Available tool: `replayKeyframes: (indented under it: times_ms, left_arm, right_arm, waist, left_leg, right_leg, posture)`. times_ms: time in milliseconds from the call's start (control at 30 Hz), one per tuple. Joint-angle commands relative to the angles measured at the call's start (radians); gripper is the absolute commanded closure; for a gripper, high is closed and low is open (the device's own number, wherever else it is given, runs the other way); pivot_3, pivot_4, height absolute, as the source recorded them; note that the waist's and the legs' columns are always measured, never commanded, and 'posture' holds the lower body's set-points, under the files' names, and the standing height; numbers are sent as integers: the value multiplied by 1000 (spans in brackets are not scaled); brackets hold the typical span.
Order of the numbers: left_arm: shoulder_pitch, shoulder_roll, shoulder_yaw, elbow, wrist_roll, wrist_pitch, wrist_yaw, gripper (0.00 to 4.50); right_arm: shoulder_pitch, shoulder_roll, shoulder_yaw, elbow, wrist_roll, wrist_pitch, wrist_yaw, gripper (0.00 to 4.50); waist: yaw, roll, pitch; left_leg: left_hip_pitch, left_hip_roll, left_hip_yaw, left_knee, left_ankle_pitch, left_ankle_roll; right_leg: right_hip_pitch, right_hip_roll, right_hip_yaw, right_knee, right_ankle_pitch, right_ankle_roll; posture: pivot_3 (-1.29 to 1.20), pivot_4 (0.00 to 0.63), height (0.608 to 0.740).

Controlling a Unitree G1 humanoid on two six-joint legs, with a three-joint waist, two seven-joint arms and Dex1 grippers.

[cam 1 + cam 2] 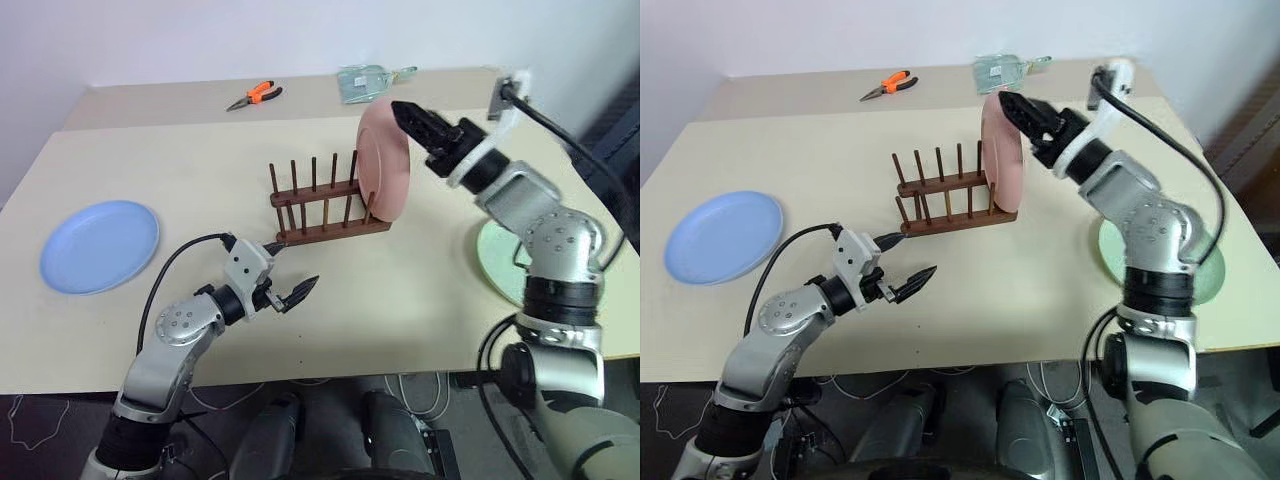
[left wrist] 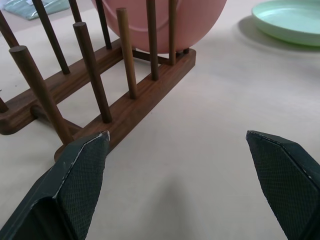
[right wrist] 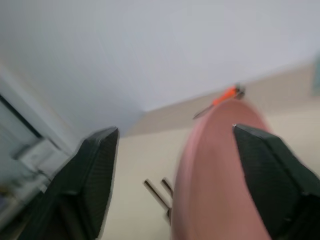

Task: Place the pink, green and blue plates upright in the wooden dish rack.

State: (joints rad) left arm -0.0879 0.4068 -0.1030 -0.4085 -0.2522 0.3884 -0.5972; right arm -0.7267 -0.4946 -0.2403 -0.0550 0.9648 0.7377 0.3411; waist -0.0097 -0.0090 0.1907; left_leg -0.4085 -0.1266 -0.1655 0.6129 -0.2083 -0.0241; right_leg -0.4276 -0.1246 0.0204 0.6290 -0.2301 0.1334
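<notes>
I see the pink plate (image 1: 385, 165) upright in the right end of the wooden dish rack (image 1: 325, 210), my right gripper (image 3: 175, 150) spread at its top edge. Left gripper (image 1: 290, 270), spread wide, sits by the rack's near end. Three plates: blue plate (image 1: 98, 246) far left, green plate (image 1: 497, 265) half hidden behind my right arm.

green plate (image 1: 497, 262): mostly hidden behind right arm | pink plate (image 3: 215, 175): blurred in right wrist view | teal packet (image 1: 366, 80): contents unreadable
</notes>
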Motion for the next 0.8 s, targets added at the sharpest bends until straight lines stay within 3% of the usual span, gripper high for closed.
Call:
replayKeyframes:
  times_ms: [33, 167, 233, 333, 467, 600, 733, 800]
  left_arm:
    - [-3, -1, 0, -40, -23, 4, -7, 0]
    - [-23, 2, -19, -17, -35, 4, -40, 0]
    - [-48, 0, -35, 10, -37, -1, -63, 0]
    - [-88, -6, -52, 45, -37, -8, -87, 0]
    - [-120, -16, -58, 73, -37, -12, -105, 0]
    - [-127, -17, -66, 83, -35, -18, -121, 0]
    - [-122, -16, -65, 87, -32, -23, -127, 0]
    - [-119, -16, -66, 89, -28, -31, -126, 0]
  right_arm:
    - [95, -147, -58, -163, -68, -71, 154, 947]
    - [363, -342, -105, -243, -194, -86, 255, 947]
    - [507, -411, -27, -247, -357, -114, 230, 947]
    - [597, -425, 68, -216, -530, -112, 133, 947]
    - [638, -396, 107, -203, -634, -86, 61, 947]
    - [648, -363, 120, -191, -696, -60, 27, 2144]
    - [636, -324, 77, -222, -675, -10, 30, 4340]
    - [618, -314, 48, -246, -670, 7, 26, 4431]
  waist:
    - [6, 0, 0]
    - [21, -1, 0]
    - [20, 0, -1]
    - [13, 0, -1]
    - [11, 0, -1]
    - [18, 0, -1]
    - [20, 0, -1]
    - [20, 0, -1]
  left_leg:
    - [0, 0, 0, 0, 0, 0]
    - [-1, 0, 1, 0, -1, 1]
    - [0, 1, 4, 1, -1, 1]
    - [0, 2, 9, 2, -1, 1]
    - [1, 3, 12, 2, -1, 1]
    - [1, 3, 11, 2, -1, 1]
    - [1, 3, 11, 2, -1, 1]
    - [1, 3, 10, 2, -1, 1]
  right_leg:
    - [0, 0, 0, -1, 0, 0]
    - [1, 0, 0, -2, 0, 1]
    - [1, 0, 0, -3, 0, 0]
    - [1, 0, 1, -2, 0, -1]
    - [0, 0, 3, -2, 1, -2]
    - [0, 0, 4, -2, 2, -1]
    - [1, 0, 4, -3, 2, -1]
    - [1, 0, 5, -3, 2, 0]
  posture:
    - [0, 150, 740]
    - [0, 150, 740]
    - [0, 150, 740]
    - [0, 150, 740]
    - [0, 150, 740]
    - [0, 150, 740]
    - [0, 150, 740]
    - [0, 150, 740]
